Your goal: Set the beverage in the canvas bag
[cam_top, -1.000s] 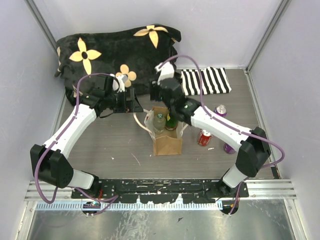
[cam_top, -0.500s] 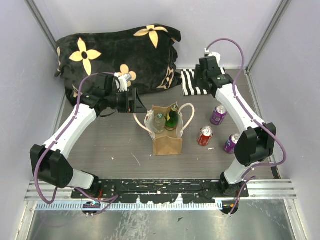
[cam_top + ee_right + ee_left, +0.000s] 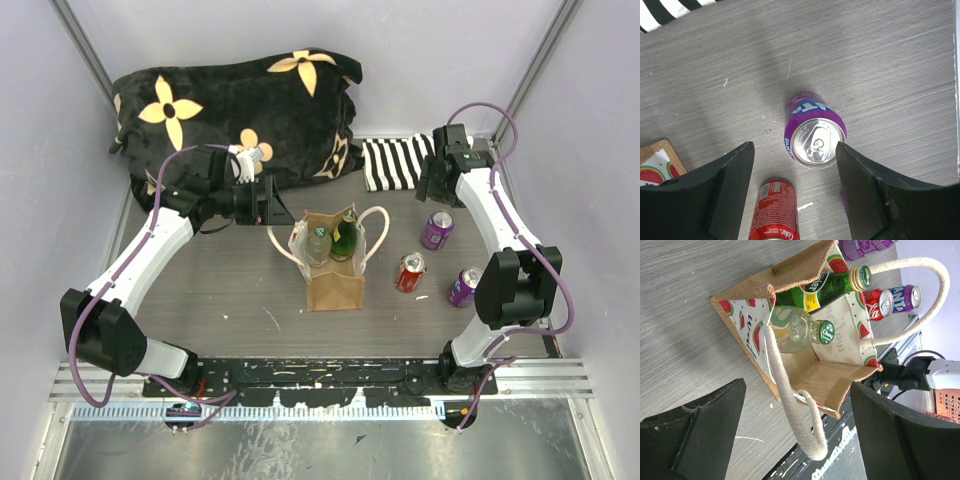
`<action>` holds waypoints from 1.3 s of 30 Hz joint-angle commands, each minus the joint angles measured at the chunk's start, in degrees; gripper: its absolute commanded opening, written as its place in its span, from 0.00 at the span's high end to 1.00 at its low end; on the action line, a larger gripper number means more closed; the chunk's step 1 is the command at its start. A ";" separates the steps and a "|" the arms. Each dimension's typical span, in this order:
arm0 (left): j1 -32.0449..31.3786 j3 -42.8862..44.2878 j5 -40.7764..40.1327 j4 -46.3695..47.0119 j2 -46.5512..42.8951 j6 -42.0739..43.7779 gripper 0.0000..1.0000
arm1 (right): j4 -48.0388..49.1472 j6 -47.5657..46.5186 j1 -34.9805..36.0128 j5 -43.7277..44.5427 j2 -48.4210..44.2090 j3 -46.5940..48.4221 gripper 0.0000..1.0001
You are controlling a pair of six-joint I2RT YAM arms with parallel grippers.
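At table [image 3: 220, 290] centre: canvas bag [image 3: 335, 288] upright, green bottle [image 3: 822, 287] and clear bottle [image 3: 795, 330] inside
Left gripper [image 3: 799, 385]: jaws wide apart, beside bag
Right gripper [image 3: 794, 146]: jaws apart above purple can [image 3: 815, 131]

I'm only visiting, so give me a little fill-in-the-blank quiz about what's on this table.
1. The tan canvas bag with white rope handles holds ____ glass bottles.
2. The soda can nearest the bag is ____.
3. In its wrist view, the open right gripper frames the top of a ____ drink can.
Missing words: two; red; purple.
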 commanded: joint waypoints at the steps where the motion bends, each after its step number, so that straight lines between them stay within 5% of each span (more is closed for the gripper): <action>1: -0.13 -0.03 1.32 1.71 -0.04 0.03 0.08 | -0.65 -1.52 -1.15 -2.48 0.19 -0.69 0.27; 31: -0.12 -0.14 0.50 1.47 0.40 0.30 0.07 | 0.93 -3.52 -5.96 -9.33 5.29 -7.82 0.19; 35: -0.12 -0.04 0.43 1.48 0.66 0.29 0.07 | 1.11 -3.42 -5.96 -7.60 5.05 -7.52 0.32; 39: -0.12 0.19 0.45 1.42 1.28 0.29 0.08 | 1.07 -3.51 -5.96 -6.70 4.76 -6.12 0.66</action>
